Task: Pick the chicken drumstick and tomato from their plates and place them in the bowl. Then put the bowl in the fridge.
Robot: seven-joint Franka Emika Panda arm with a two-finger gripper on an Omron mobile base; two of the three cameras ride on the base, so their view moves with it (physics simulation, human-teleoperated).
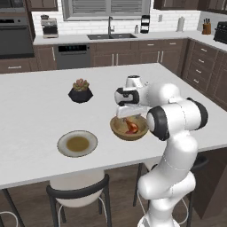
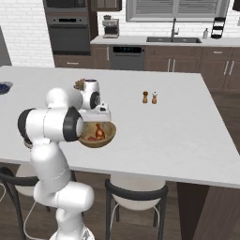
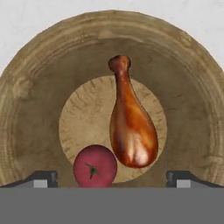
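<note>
Bowl (image 3: 39, 109) contents are what I am checking first: the chicken drumstick (image 3: 131, 127) is lying on the bowl floor with its thin bone end pointing toward the far rim, and the tomato (image 3: 95, 167) is sitting just beside the thick end, touching or nearly touching it. I am judging that both items are resting low at the centre of the bowl because the curved wall is guiding them there, which should keep them from rolling out when the bowl is carried.

I am reading the gripper (image 3: 111, 177) as hovering directly over the bowl, looking straight down into it. Its two fingertips (image 3: 43, 178) are standing wide apart, one to each side of the tomato, and they are holding nothing and touching nothing that I can see.

From the left base view, the bowl (image 1: 129, 127) is resting on the surface (image 1: 35, 111) near its front edge, partly hidden under the arm's wrist. The tan-centred plate (image 1: 77, 143) is lying to the left of the bowl, well apart, and it is carrying no food. A small dark potted plant (image 1: 80, 91) is standing behind that plate.

I am judging the loading step to be finished. The remaining step is gripping the bowl, probably by its rim, and carrying it to the fridge.
</note>
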